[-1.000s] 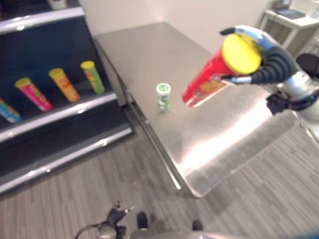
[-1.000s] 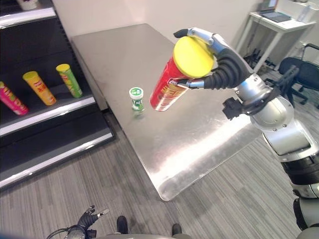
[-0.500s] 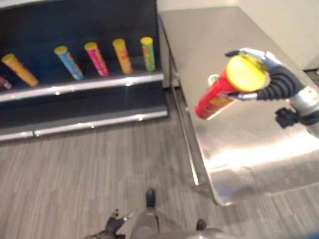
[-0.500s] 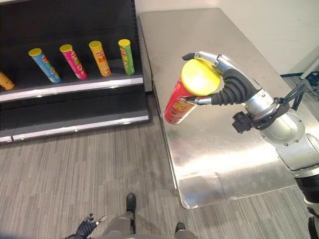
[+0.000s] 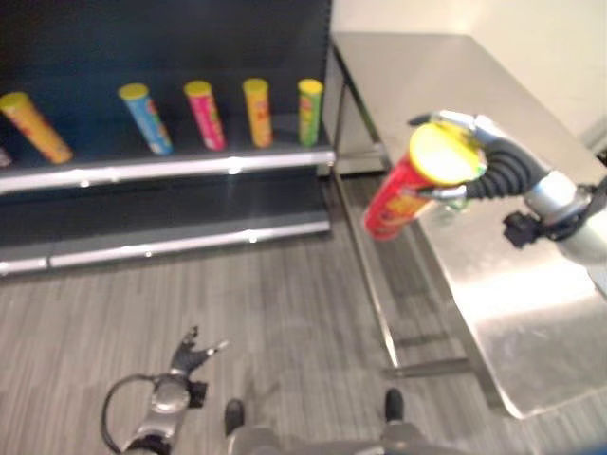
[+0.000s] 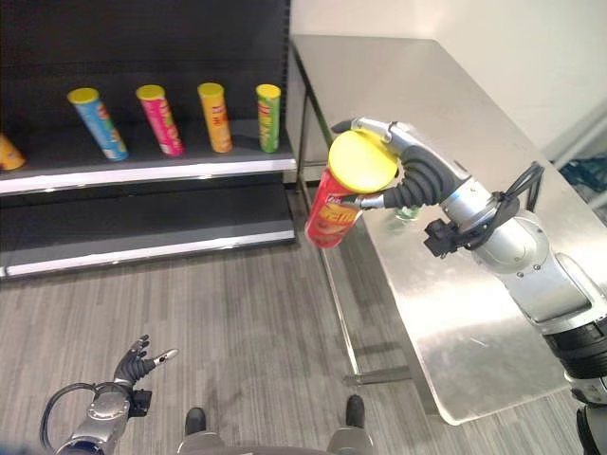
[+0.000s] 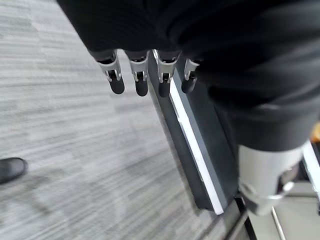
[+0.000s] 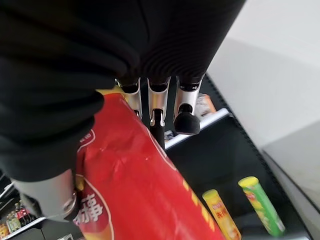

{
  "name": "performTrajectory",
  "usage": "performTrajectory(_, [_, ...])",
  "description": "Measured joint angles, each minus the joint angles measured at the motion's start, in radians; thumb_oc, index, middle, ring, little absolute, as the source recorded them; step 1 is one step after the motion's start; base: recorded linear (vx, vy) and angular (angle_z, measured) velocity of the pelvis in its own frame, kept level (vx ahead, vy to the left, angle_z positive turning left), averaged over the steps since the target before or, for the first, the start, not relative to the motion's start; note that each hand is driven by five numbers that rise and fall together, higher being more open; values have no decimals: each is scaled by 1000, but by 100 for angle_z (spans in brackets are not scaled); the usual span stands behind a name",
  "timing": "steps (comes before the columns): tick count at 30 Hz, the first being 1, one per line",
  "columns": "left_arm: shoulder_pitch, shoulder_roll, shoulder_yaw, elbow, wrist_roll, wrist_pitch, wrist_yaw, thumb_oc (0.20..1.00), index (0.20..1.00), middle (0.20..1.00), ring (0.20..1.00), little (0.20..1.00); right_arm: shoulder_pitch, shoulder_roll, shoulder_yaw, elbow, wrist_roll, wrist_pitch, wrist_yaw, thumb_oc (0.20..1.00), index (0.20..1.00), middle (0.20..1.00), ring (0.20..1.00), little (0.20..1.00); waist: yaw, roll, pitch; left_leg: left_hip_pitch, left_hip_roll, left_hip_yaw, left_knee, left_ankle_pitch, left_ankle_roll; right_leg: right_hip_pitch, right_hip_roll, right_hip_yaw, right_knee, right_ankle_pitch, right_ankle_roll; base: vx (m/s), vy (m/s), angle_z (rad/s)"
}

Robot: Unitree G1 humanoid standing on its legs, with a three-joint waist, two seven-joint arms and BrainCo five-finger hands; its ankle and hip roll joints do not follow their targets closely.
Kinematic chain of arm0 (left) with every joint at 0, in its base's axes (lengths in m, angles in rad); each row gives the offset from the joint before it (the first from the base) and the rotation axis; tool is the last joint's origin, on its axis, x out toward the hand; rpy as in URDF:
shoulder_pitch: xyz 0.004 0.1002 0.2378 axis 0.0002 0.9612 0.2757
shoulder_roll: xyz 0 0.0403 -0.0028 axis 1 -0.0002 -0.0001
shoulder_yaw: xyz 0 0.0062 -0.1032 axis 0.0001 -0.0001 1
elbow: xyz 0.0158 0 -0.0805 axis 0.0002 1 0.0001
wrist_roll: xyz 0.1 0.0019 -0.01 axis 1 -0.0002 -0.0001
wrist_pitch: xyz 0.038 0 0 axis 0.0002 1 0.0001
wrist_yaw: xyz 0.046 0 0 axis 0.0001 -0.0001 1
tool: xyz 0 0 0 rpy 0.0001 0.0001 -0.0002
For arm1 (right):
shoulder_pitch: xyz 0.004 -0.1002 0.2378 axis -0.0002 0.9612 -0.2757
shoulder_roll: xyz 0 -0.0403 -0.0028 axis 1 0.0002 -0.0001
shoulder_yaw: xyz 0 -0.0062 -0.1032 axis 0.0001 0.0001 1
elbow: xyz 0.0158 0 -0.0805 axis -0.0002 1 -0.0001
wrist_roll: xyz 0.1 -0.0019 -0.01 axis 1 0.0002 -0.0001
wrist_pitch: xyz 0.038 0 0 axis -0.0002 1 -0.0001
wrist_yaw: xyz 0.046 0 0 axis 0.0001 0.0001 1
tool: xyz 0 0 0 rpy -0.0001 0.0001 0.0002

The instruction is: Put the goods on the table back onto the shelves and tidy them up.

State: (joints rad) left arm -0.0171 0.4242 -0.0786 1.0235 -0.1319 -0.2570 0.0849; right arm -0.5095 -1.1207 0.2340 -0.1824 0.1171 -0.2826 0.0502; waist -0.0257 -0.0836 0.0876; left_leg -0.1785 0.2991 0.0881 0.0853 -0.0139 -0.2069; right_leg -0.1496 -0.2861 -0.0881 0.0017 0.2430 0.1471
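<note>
right robot hand (image 6: 410, 175) gripping glossy red cylindrical can (image 6: 337, 204), left robot hand (image 6: 133, 365) open, steel table (image 6: 474, 284)

Grey plank-patterned floor (image 6: 237, 313) spreads across the foreground, its streaks running front to back. A pale, plain wall (image 6: 493, 57) closes off the far right. On the left there's a row of colourful tubes with yellow lids: a blue tube (image 6: 98, 123), a pink tube (image 6: 159, 118) beside it, then an orange tube (image 6: 215, 116) and a green tube (image 6: 269, 117). The blue and pink ones lean their tops to the left, and the green one stands nearly upright. They're spaced apart, none touching.
</note>
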Motion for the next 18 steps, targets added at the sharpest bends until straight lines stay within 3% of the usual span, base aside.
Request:
performTrajectory(1, [13,6,0,7,1,2,-2,1000,1000,1000,1000,1000,-19,-8,0,7,0,2,0,200,200,200,200,200,8,-13,-1,-9,-14,-1,9,-6,12,2,-13,0,-6,-12,1,-190,434,16])
performTrajectory(2, [17,12,3,30,0,7,-1,1000,1000,1000,1000,1000,-39,-9,5,12,0,3,-7,200,200,200,200,200,14,-20,-3,-13,-26,0,-6,-4,14,-10,-16,25,1,-61,29,-133,283,20])
performTrajectory(3, [31,20,12,40,-2,13,-1,1000,1000,1000,1000,1000,-68,-24,26,18,1,1,-11,200,200,200,200,200,24,-44,-14,-17,-36,-8,-31,17,39,0,18,34,22,-174,118,-48,245,16])
performTrajectory(4, [24,12,12,47,-3,15,0,1000,1000,1000,1000,1000,-99,-50,55,25,-1,0,-11,200,200,200,200,200,34,-39,-13,-9,-29,-22,-47,32,36,-8,37,43,38,-232,92,29,108,34])
performTrajectory(5, [41,3,4,39,-5,17,1,1000,1000,1000,1000,1000,-134,-67,73,33,-2,3,-10,200,200,200,200,200,52,-39,-22,-14,-23,-29,-76,68,43,-3,59,82,31,-238,108,45,126,25])
performTrajectory(7, [62,-49,-5,44,-5,18,-3,1000,1000,1000,1000,1000,-178,-67,84,67,0,5,-13,200,200,200,200,200,71,-27,-23,-19,-33,-54,-82,95,32,25,73,111,-19,-248,99,48,67,27])
performTrajectory(9, [88,-87,-6,68,-6,21,-9,1000,1000,1000,1000,1000,-195,-67,117,107,-1,21,-16,200,200,200,200,200,65,-24,-23,-19,-50,-71,-90,106,19,56,65,132,-32,-258,116,48,127,47])
performTrajectory(11, [116,-92,-3,77,-7,21,-9,1000,1000,1000,1000,1000,-196,-56,148,132,-1,31,-12,200,200,200,200,200,75,-33,-16,-18,-74,-84,-78,111,14,90,50,120,-33,-266,127,13,205,55])
performTrajectory(14, [102,-93,-10,77,-6,20,-10,1000,1000,1000,1000,1000,-195,-55,150,149,-1,38,-6,200,200,200,200,200,68,-18,6,-13,-82,-111,-72,111,15,156,47,74,-70,-282,140,-8,203,53])
performTrajectory(18, [97,-95,-11,76,-6,20,-9,1000,1000,1000,1000,1000,-196,-55,150,155,-1,38,-6,200,200,200,200,200,66,6,22,-20,-80,-111,-80,104,29,157,47,62,-72,-283,137,39,321,12])
